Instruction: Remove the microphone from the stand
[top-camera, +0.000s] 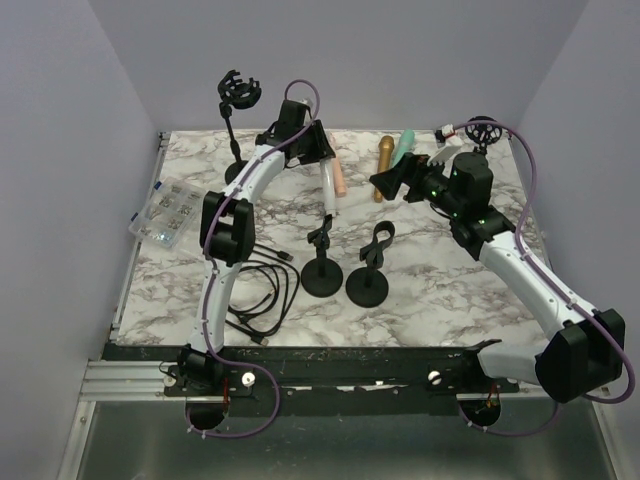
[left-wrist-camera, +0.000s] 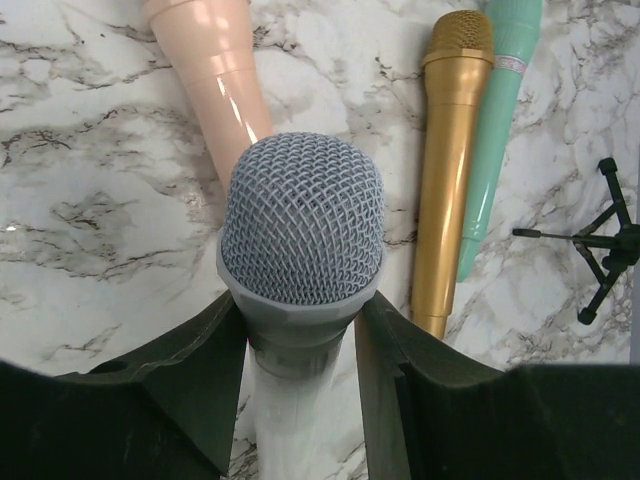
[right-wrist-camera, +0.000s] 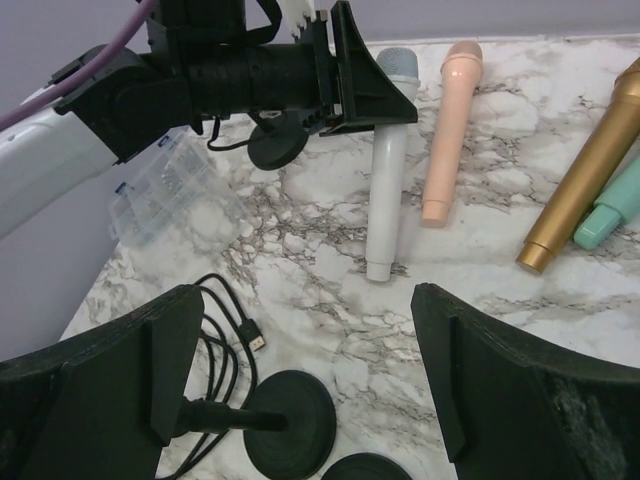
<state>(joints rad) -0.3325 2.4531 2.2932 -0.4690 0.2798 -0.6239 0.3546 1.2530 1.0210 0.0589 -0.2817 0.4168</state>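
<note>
The white microphone (left-wrist-camera: 300, 225) with a grey mesh head hangs at a slant over the marble table (top-camera: 440, 290), its tail end free (right-wrist-camera: 377, 268). My left gripper (left-wrist-camera: 300, 315) is shut on its neck just below the head, seen in the top view at the back centre (top-camera: 312, 150). Two black stands (top-camera: 322, 268) (top-camera: 368, 278) stand mid-table with nothing in their clips. My right gripper (right-wrist-camera: 308, 330) hangs open over the table, nothing between its fingers, and sits right of the microphone (top-camera: 325, 192) in the top view (top-camera: 392, 180).
A pink microphone (top-camera: 338, 178), a gold one (top-camera: 383, 155) and a teal one (top-camera: 402, 147) lie beside the white one. A taller stand with a shock mount (top-camera: 238, 98) is back left. A clear parts box (top-camera: 165, 212) and a black cable (top-camera: 262, 298) lie at left.
</note>
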